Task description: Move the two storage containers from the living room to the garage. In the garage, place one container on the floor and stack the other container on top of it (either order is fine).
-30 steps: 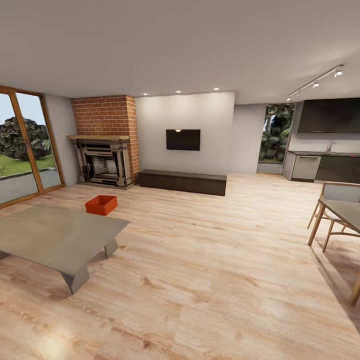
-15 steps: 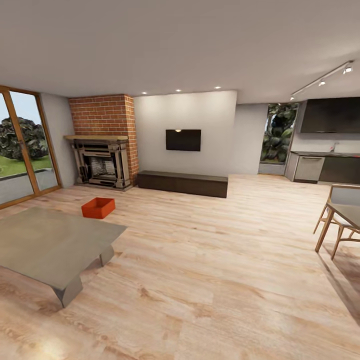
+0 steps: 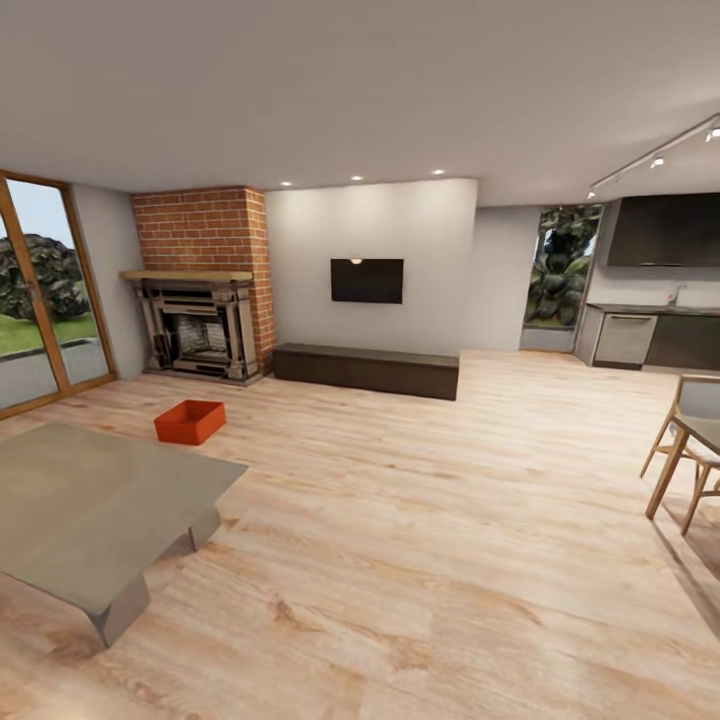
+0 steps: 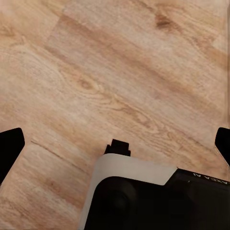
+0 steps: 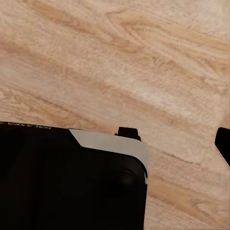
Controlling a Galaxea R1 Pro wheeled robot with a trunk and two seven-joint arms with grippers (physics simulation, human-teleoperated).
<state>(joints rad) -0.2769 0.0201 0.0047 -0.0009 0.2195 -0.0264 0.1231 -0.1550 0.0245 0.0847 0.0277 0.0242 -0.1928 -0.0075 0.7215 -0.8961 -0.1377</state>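
One red-orange storage container (image 3: pixel 190 421) sits lidless on the living room's light wood-plank floor (image 3: pixel 420 520), ahead to the left, between the grey low table and the brick fireplace. In the left wrist view my left gripper (image 4: pixel 116 146) hangs open over bare planks, with one black fingertip (image 4: pixel 9 148) at each side edge and nothing between them. The right wrist view has my right gripper (image 5: pixel 115 141) over planks too; one fingertip (image 5: pixel 223 143) stands far out at the edge, and the other is hidden behind my black body (image 5: pixel 67 177).
A grey low table (image 3: pixel 80 500) stands near left. The brick fireplace (image 3: pixel 200 290), a dark low bench (image 3: pixel 365 368) and a wall TV (image 3: pixel 367 280) line the far wall. Wooden chairs (image 3: pixel 685 450) stand at right, glass doors (image 3: pixel 40 290) at left, and kitchen units (image 3: pixel 650 335) back right.
The whole head view has shifted as I roll forward: table and container slide left and down in the picture, chairs slide right. Nothing in the room has moved.
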